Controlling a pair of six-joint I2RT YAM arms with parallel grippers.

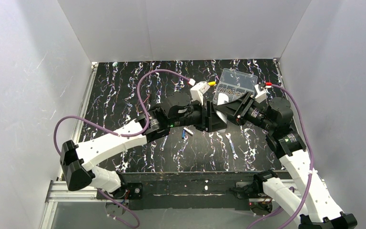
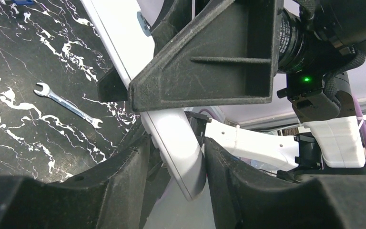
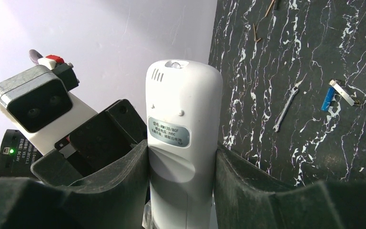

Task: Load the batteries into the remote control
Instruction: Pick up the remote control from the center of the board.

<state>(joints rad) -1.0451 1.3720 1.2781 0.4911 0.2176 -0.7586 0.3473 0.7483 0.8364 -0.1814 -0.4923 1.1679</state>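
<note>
Right wrist view shows the right claw (image 3: 181,157) clenched across the width of the remote control (image 3: 183,95). The handset stands between its fingers, clear of the table (image 3: 248,191), with its labelled back to the lens and its rounded end reaching past the fingertips. In the left wrist view the left claw (image 2: 175,152) is closed on the same handset across its thin faces, just short of the right claw's finger, so both claws share one white body in the air. The back cover looks to be in place below the label, so I judge the step in hand to be bracing the handset to get that cover off. To do it well, the right claw should grip only the side walls, never the cover itself. The left claw should push straight along the long axis, since a sideways twist would lever the handset out of the other grip. The squeeze should stay light, because the plastic shell may flex and bind the cover. One blue battery (image 3: 328,99) lies on the table, well off to the right of the right claw's fingers, next to a small white piece I cannot identify and near a silver wrench (image 3: 286,109).
</note>
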